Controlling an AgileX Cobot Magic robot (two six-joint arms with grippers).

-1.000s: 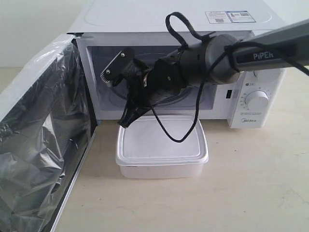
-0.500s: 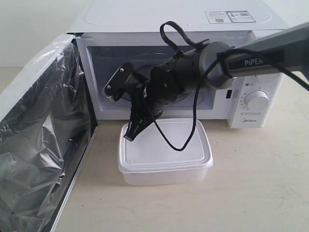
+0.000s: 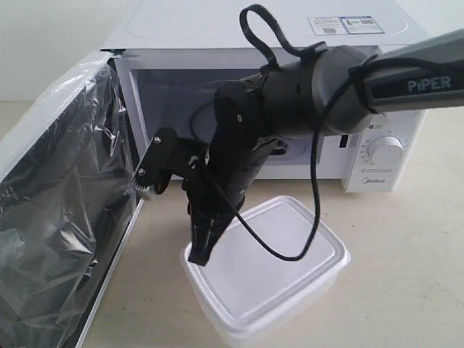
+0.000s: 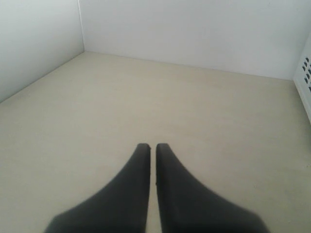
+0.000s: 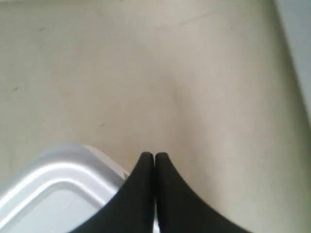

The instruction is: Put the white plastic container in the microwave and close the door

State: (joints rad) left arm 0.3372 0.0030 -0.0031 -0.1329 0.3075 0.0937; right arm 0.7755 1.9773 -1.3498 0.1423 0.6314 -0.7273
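The white plastic container [image 3: 268,275] sits turned at an angle on the table in front of the microwave [image 3: 261,29]. The microwave's door [image 3: 58,217] stands wide open at the left, covered in crinkled film. My right gripper [image 3: 197,255] reaches across from the right and points down. It is shut, pressing against the container at its left corner. In the right wrist view the container's corner [image 5: 48,194] lies right against the closed right gripper [image 5: 154,156]. My left gripper [image 4: 149,145] is shut and empty over bare table, and it is out of the exterior view.
The right arm and its black cable [image 3: 290,246] hang across the microwave's opening. The control knob [image 3: 384,150] is on the panel at the right. A white vented wall [image 4: 305,68] stands near the left gripper. The open door bounds the left side.
The right gripper has moved down and toward the camera. The container has come with it, away from the microwave front, and has turned at an angle.
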